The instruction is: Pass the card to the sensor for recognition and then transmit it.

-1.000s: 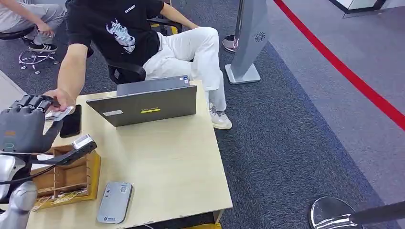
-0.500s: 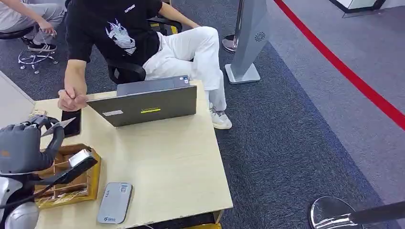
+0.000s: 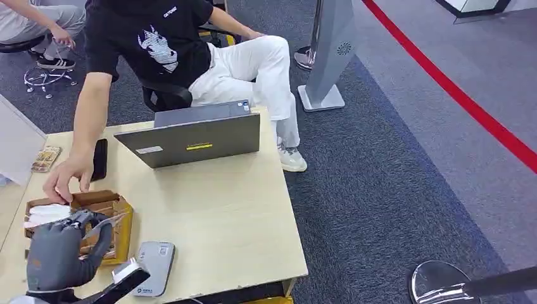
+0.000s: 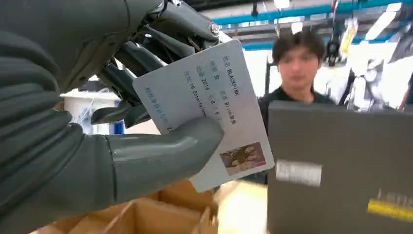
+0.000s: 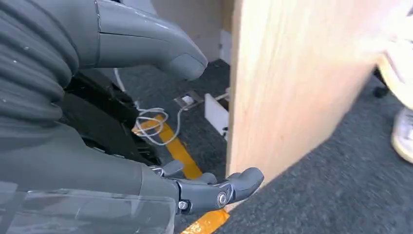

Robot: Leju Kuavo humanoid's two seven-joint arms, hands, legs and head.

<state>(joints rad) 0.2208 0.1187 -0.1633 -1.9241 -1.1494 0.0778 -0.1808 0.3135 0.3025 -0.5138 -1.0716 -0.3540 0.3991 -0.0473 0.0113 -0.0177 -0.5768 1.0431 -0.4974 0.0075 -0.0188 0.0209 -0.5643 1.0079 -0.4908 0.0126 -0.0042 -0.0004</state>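
Pinching white ID card with small photo (image 3: 109,222), grey left hand (image 3: 60,253) sits over brown wooden compartment box (image 3: 120,218), just beside grey flat card sensor (image 3: 154,268). Person's hand (image 3: 66,177) at box far edge.
Left wrist view: thumb presses card (image 4: 209,114) against dark fingers (image 4: 146,61); grey laptop (image 4: 341,165) beyond box.
Right wrist view: right hand (image 5: 146,122) spread, holding nothing, beside light wooden table side (image 5: 292,78).

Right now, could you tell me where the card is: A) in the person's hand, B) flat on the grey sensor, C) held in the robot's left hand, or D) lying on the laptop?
C: the left hand pinches the card between thumb and fingers, above the wooden box, short of the sensor.
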